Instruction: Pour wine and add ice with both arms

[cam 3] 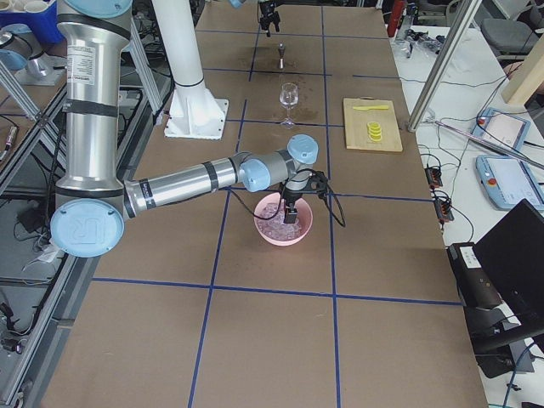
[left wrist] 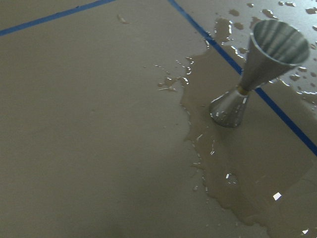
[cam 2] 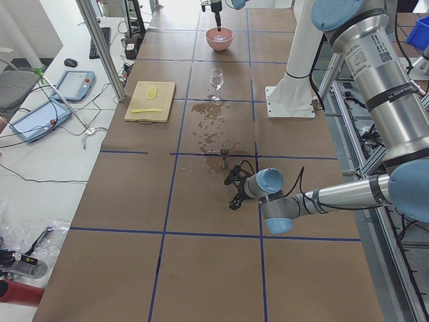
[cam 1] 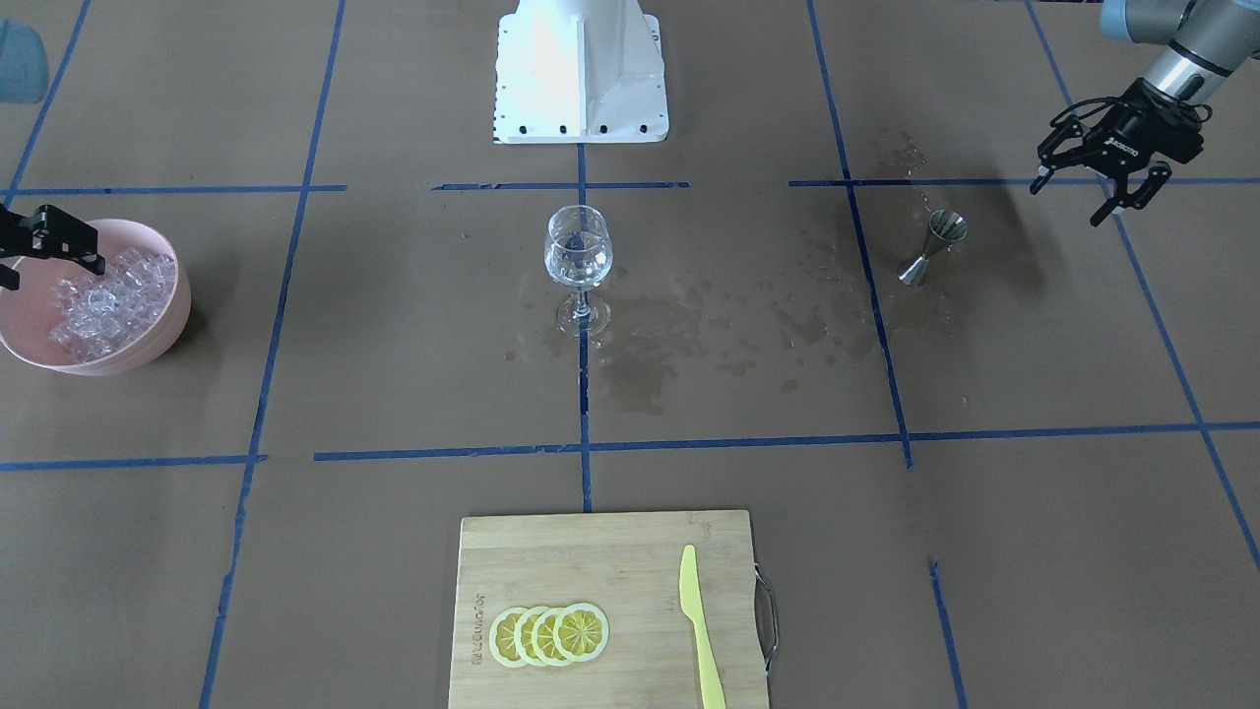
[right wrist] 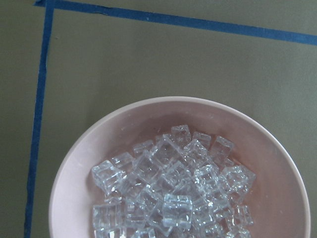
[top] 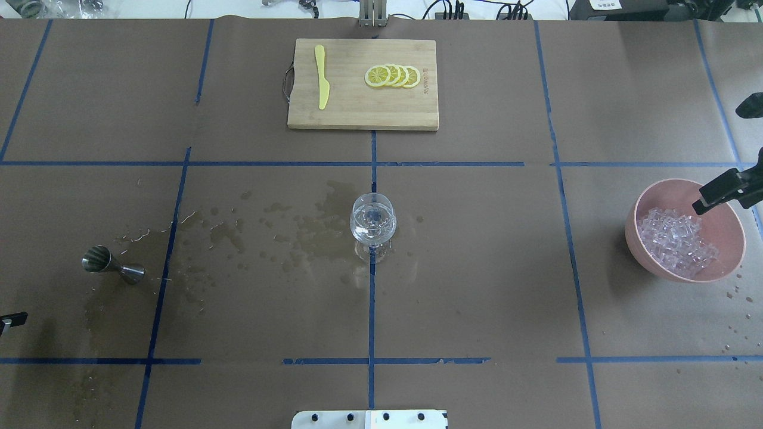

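Observation:
A clear wine glass [cam 1: 578,258] stands upright at the table's centre, and its bowl seems to hold a little clear, water-like wine. It also shows in the overhead view [top: 372,225]. A steel jigger [cam 1: 932,248] stands upright in a wet patch; it also shows in the left wrist view [left wrist: 257,74]. My left gripper [cam 1: 1066,202] hangs open and empty in the air beside the jigger. The ice [cam 1: 108,300] is heaped in a pink bowl [cam 1: 169,330] and also shows in the right wrist view [right wrist: 173,188]. My right gripper [cam 1: 49,271] is open and empty just above the ice, half cut off by the view's edge.
A wooden cutting board [cam 1: 591,551] at the operators' side carries yellow lemon slices [cam 1: 549,633] and a yellow knife [cam 1: 699,630]. Spilled liquid [cam 1: 669,345] wets the paper between glass and jigger. The white pedestal base [cam 1: 581,69] stands behind the glass.

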### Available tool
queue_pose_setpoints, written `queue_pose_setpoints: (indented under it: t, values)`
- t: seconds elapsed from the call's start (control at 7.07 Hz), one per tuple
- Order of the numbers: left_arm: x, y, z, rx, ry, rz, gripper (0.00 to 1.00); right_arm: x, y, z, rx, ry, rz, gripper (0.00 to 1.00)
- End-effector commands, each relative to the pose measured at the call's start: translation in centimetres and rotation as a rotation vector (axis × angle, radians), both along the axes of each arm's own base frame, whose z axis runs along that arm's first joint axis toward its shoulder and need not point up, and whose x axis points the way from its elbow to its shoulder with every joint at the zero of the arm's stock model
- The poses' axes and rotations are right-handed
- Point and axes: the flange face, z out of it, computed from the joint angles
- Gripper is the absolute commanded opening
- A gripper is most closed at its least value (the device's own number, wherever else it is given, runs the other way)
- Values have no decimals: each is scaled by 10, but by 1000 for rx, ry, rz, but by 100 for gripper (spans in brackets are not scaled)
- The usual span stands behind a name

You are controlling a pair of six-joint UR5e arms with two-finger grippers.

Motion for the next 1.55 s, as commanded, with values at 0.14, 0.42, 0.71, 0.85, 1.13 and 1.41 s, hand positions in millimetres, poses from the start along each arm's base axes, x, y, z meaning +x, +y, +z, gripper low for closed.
queue_pose_setpoints:
  t: [0.14, 0.42, 0.71, 0.85, 1.13, 1.41]
  values:
    - [-24, -42, -9, 19, -18, -27, 100, -33, 6, 20, 37, 53, -8, 98]
    - [-25, -47, -17, 34, -8, -37, 100, -30, 12, 30, 21, 65, -7, 62]
    - [-25, -48, -18, 39, -6, -41, 100, -30, 12, 30, 14, 65, -2, 30]
    - [-25, -48, -18, 41, -5, -41, 100, -30, 13, 29, 14, 63, -3, 17]
    - [-28, -48, -19, 46, -3, -49, 100, -31, 10, 17, 37, 47, -6, 0]
    - [-28, -48, -20, 50, 0, -47, 100, -15, 12, -44, 124, -16, 26, 0]
